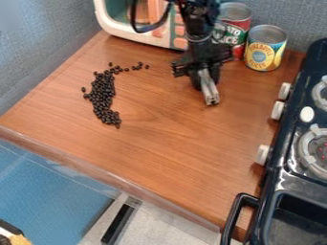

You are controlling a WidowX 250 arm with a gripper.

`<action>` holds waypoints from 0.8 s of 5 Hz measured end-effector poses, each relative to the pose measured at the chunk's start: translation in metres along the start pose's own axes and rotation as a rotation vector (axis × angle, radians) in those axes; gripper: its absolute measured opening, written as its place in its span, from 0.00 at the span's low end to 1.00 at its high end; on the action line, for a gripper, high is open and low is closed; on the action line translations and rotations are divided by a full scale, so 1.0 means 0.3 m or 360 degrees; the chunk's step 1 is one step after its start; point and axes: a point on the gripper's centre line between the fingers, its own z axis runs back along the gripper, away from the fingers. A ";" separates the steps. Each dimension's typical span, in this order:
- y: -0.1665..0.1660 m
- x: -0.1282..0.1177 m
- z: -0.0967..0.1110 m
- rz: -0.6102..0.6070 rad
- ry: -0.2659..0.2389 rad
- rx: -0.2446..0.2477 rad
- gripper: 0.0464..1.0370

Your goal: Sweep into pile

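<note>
My two-finger gripper [212,101] is shut, at 3 o'clock from the black beans [102,96], likely giving me one edge to sweep 1 o'clock strays [136,68] in.

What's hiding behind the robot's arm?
A red and green can and the right end of a toy microwave. The arm covers some of each, so those bits can't be seen.

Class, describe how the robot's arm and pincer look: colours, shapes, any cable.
The arm is black and jointed, with a thin black cable looping out beside it. The pincer has a wide, dark, blocky body and straight, slim, silver-grey fingers.
</note>
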 end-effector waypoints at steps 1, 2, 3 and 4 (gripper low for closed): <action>0.037 0.003 0.000 0.0050 0.0030 -0.0010 0.34; 0.074 -0.001 0.010 0.0084 0.0054 -0.0013 0.34; 0.124 0.003 0.026 0.0113 0.0062 -0.0004 0.34; 0.148 0.001 0.036 0.0139 0.0074 -0.0012 0.34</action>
